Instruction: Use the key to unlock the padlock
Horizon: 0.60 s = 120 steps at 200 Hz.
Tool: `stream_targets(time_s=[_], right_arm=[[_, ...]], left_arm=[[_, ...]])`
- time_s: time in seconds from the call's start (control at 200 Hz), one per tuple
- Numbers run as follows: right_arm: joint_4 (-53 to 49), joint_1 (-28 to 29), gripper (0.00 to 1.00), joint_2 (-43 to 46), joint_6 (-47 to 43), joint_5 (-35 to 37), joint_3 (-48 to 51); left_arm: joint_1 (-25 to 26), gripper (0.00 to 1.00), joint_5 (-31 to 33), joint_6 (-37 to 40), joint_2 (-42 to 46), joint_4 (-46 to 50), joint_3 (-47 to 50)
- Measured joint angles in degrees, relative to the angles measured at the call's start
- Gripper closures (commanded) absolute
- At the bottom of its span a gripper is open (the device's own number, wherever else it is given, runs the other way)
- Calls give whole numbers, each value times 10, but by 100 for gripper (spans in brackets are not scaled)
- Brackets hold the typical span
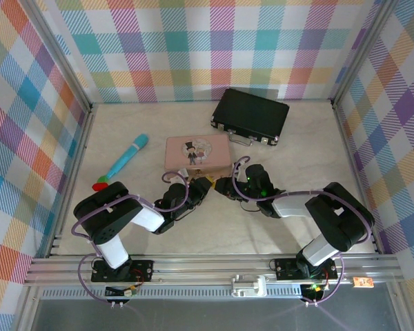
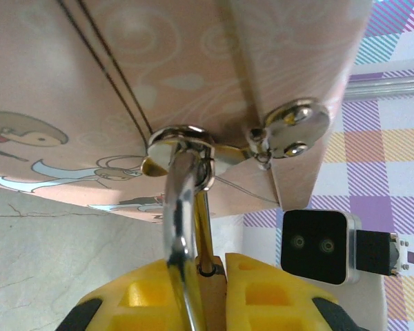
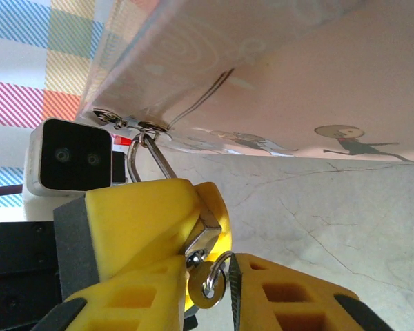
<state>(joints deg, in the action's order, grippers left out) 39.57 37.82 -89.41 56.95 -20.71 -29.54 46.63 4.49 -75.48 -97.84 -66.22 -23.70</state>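
Closest in the left wrist view, the left gripper [image 2: 210,276] has its yellow, ribbed plastic fingers [image 2: 269,293] closed on the padlock [image 2: 174,221], whose polished silver shackle rises out of the gap between them and hooks through a small metal loop on the front of the pink tin [image 2: 90,69]. In the right wrist view the right gripper [image 3: 210,289] is closing its own yellow fingers [image 3: 283,300] around the round, flat head of the key [image 3: 201,293] – a thin grey metal piece – which sits right under the padlock's blocky lower end [image 3: 202,238], touching or very nearly so. From above, the two grippers [image 1: 201,186] [image 1: 226,186] meet tip to tip just in front of the tin [image 1: 197,153], which lies flat on the pale, marble-patterned tabletop [image 1: 214,227] and carries a cartoon couple on its lid. Further back a black, hard-shelled case [image 1: 250,116] with silver latches lies at a slant, and to the left a long blue stick [image 1: 127,157] points towards a small red and green object [image 1: 100,185] – all enclosed by pastel checked walls [image 1: 193,48].
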Motion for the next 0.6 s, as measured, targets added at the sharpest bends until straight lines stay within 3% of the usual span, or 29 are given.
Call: stream_targets(time_s=[0.28, 0.385, 0.6], right_arm=[[34, 0, 88, -15, 35, -8, 0], [49, -3, 100, -22, 63, -14, 0], [49, -6, 100, -20, 172, -33, -3]], left_arm=[[-2, 100, 7, 0, 5, -5, 5], [-4, 100, 9, 1, 5, -12, 7], [-7, 100, 4, 41, 5, -41, 18]])
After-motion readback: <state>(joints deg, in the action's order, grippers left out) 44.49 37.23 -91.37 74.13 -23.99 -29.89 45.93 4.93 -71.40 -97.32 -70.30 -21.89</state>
